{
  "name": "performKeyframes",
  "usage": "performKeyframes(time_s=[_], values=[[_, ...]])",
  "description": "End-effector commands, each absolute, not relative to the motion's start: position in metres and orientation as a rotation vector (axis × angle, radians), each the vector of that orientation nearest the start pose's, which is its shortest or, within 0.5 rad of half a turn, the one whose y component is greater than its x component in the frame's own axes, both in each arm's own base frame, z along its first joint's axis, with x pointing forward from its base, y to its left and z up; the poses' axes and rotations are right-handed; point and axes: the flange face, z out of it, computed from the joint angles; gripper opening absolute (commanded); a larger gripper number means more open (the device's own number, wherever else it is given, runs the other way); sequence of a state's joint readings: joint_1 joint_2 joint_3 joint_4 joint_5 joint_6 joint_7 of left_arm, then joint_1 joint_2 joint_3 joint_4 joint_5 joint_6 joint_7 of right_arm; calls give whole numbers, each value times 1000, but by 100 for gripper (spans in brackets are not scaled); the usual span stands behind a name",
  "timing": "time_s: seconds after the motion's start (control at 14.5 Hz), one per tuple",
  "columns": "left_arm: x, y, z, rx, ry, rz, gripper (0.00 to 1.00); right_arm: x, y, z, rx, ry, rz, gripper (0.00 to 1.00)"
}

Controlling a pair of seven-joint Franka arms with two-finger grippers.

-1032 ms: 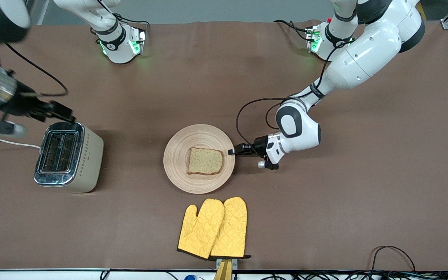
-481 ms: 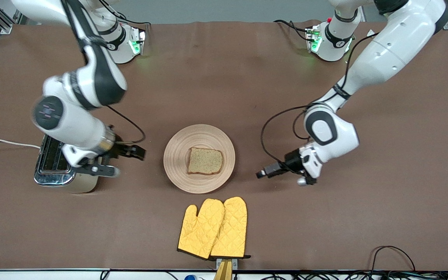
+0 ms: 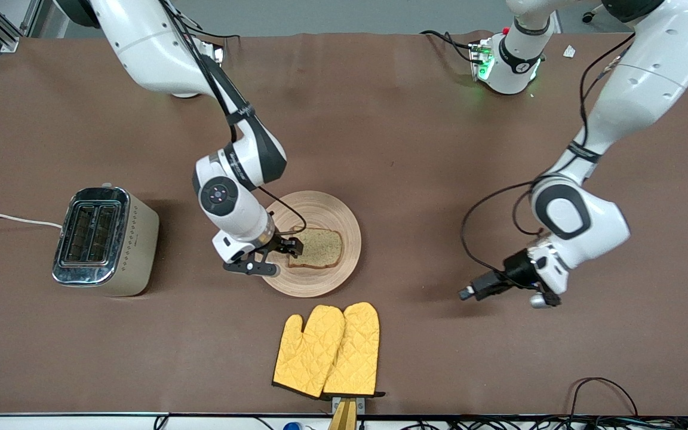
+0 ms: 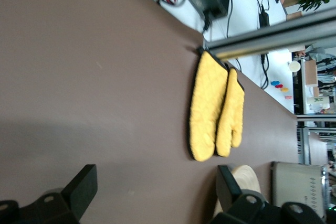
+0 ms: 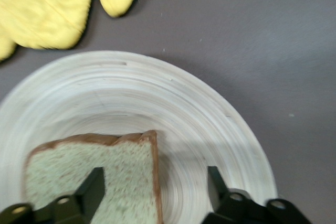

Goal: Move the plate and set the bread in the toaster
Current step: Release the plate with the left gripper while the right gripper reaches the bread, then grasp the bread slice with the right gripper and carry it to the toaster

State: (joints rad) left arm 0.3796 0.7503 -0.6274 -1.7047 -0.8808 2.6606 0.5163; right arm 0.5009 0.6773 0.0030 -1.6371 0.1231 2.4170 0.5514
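Bread [image 3: 315,248]: under my right gripper [image 3: 287,251] (spread wide, empty), mid-table on plate [image 3: 320,206]; left gripper [image 3: 469,292] open, moving away.

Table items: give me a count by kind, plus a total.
Plate: 1
Bread: 1
Toaster: 1
Yellow oven mitts: 2
Total: 5

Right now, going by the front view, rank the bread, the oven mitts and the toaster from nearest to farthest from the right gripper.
1. The bread, on the plate, directly under the open right gripper.
2. The oven mitts, nearer the front camera than the plate.
3. The toaster, toward the right arm's end of the table, farthest off.
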Motion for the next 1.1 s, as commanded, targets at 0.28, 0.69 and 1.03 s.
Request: performKeyframes(time_s=[0.28, 0.69, 1.03], values=[[723, 3, 354, 2505, 127, 345, 100, 606, 348, 198, -2999, 271, -47, 48], [711, -22, 463, 2808, 174, 267, 100, 605, 355, 207, -2984, 375, -41, 0], [671, -37, 530, 2985, 156, 186, 100, 631, 309, 323, -3035, 422, -50, 0]])
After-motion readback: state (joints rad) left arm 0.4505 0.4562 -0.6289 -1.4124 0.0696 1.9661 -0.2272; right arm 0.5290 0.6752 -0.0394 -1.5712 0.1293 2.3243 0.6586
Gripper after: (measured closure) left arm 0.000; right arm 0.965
